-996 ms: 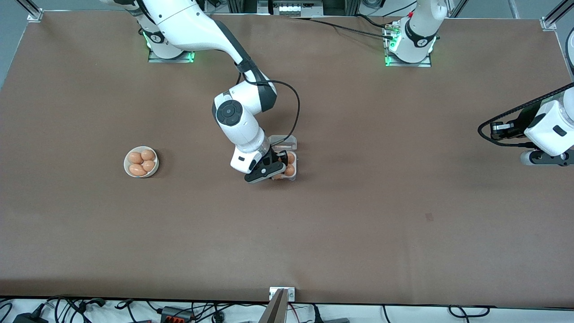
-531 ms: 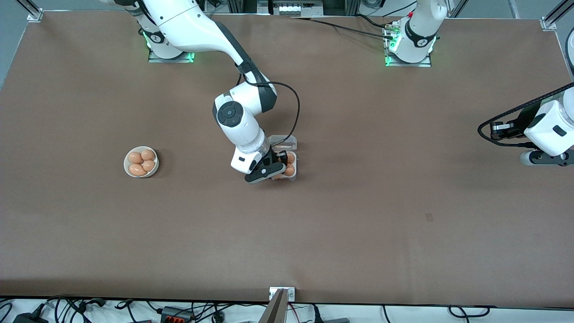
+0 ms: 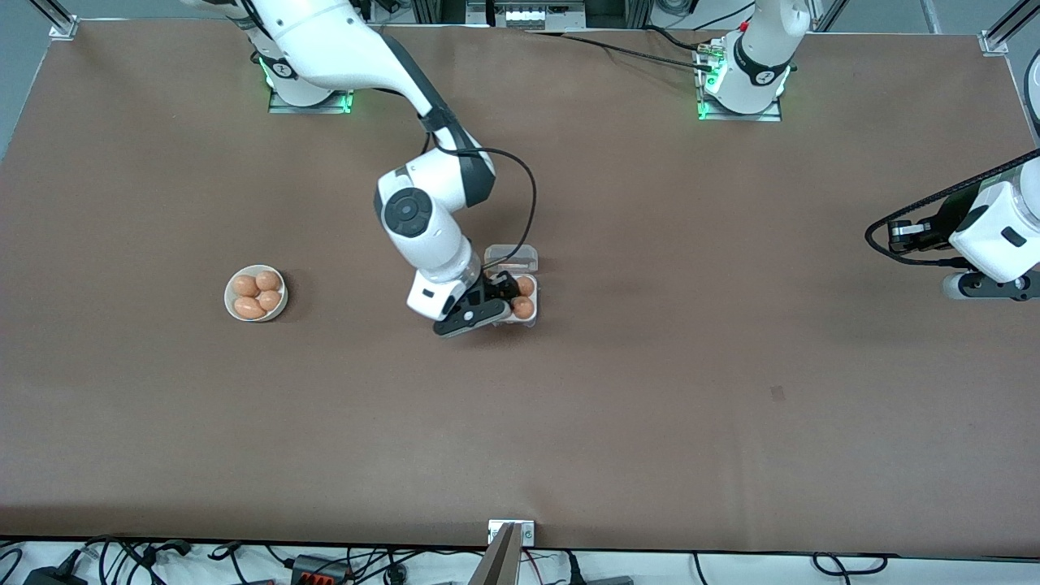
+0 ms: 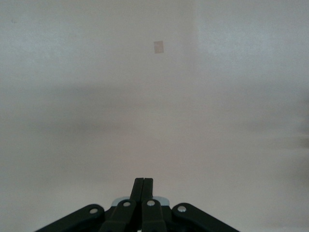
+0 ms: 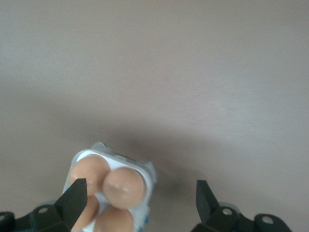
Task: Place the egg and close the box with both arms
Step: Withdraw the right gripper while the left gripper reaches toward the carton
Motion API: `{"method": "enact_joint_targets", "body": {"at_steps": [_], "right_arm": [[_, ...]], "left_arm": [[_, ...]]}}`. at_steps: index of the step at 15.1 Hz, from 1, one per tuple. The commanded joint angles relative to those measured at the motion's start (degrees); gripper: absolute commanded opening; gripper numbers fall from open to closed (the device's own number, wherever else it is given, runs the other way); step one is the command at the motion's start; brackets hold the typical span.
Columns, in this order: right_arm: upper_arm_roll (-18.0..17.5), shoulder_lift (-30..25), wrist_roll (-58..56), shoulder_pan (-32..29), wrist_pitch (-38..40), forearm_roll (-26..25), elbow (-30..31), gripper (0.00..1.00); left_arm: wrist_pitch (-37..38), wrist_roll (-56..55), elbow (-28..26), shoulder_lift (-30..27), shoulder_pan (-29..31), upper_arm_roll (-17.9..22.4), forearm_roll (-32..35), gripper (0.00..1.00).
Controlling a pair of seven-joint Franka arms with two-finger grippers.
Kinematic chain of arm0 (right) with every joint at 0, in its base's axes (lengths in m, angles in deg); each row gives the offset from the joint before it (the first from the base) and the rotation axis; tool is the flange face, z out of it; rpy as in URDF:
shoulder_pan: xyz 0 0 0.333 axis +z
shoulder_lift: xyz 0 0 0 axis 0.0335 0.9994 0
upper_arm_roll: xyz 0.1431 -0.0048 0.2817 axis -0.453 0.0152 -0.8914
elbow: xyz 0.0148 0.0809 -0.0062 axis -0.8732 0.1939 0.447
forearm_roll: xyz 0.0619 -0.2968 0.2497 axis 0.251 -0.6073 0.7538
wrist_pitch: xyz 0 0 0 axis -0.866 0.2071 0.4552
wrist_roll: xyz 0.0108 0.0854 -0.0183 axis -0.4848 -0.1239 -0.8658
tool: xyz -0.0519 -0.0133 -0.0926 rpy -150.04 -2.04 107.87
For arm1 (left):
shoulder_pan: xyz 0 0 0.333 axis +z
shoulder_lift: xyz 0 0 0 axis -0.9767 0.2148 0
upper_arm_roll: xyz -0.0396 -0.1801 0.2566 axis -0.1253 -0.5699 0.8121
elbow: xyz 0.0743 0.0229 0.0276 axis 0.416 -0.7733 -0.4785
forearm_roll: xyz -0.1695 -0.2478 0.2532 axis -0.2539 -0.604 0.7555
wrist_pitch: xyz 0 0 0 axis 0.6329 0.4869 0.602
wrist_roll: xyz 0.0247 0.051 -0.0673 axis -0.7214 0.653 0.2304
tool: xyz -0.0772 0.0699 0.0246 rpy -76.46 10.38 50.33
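Brown matte tabletop (image 3: 650, 406) carries the small square clear-plastic egg box (image 3: 520, 299) at frame centre, lid hinged open. Since a second ago the right gripper (image 3: 487, 302) has spread wide and shifted off the smooth tan eggs (image 5: 123, 186), so placing looks done; closing remains. At the right edge, the left gripper (image 4: 143, 186) waits, fingers pressed together.

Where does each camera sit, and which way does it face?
Front: high across the table, facing both arms; shows box, bowl.
Left wrist: on the waiting arm over bare table; shows the shut left gripper.
Right wrist: over the box; shows the open right gripper.
Shared: front and right wrist see the box.
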Motion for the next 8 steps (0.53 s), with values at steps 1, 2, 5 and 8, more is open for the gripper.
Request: {"method": "enact_joint_targets", "body": {"at_steps": [1,2,5,8], "right_arm": [[6.10,-4.62,-0.05,-0.13,13.58,-0.48,-3.47,1.00],[8.74,-5.50,-0.40,-0.22,17.81,-0.48,-4.53,1.00],[16.47,-7.44,-0.49,-0.22,29.85,-0.13,-7.61,1.00],[23.50,-8.31,-0.58,0.13,35.16,-0.13,-9.90,1.00]], "left_arm": [[1.34,1.16,1.94,0.78,-0.21,0.24,-0.61,0.02],[1.69,1.07,1.94,0.78,-0.30,0.15,-0.61,0.02],[2.13,0.99,2.03,0.78,-0.74,0.15,-0.78,0.02],[3.10,0.55,2.12,0.60,-2.23,-0.02,-1.14,0.03]]}}
